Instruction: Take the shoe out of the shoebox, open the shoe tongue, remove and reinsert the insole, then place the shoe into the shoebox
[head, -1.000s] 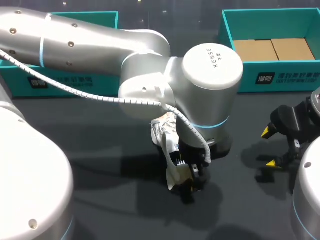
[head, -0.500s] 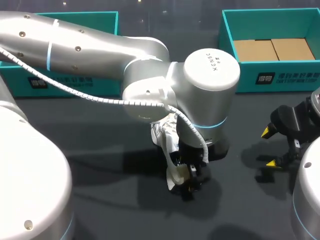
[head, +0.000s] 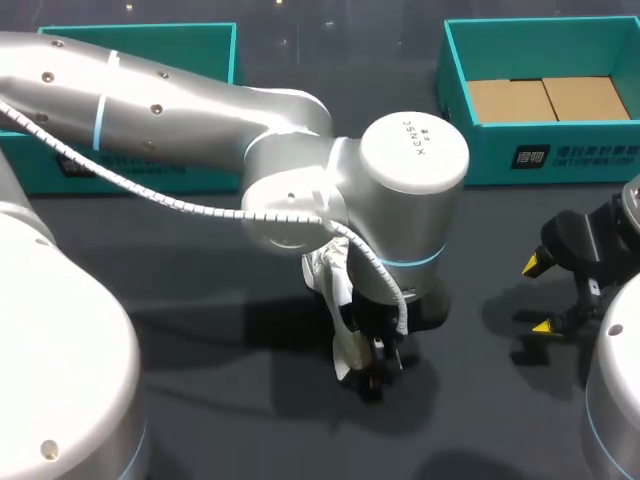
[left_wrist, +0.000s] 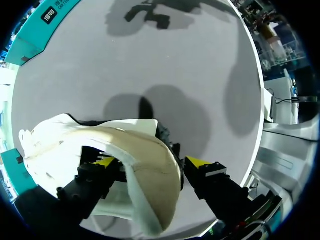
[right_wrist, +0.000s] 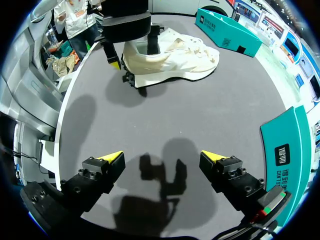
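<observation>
One left pincer (left_wrist: 150, 162) down astride shoe (left_wrist: 65, 145)

The shoe (right_wrist: 170, 60) is matt cream cloth, the tabletop (head: 200, 300) a dull dark grey, the left arm (head: 300, 150) smooth satin silver, the right hand (right_wrist: 161, 156) matt black plastic with yellow tips, and the shoebox (head: 570, 150) teal card floored with plain brown cardboard.
</observation>
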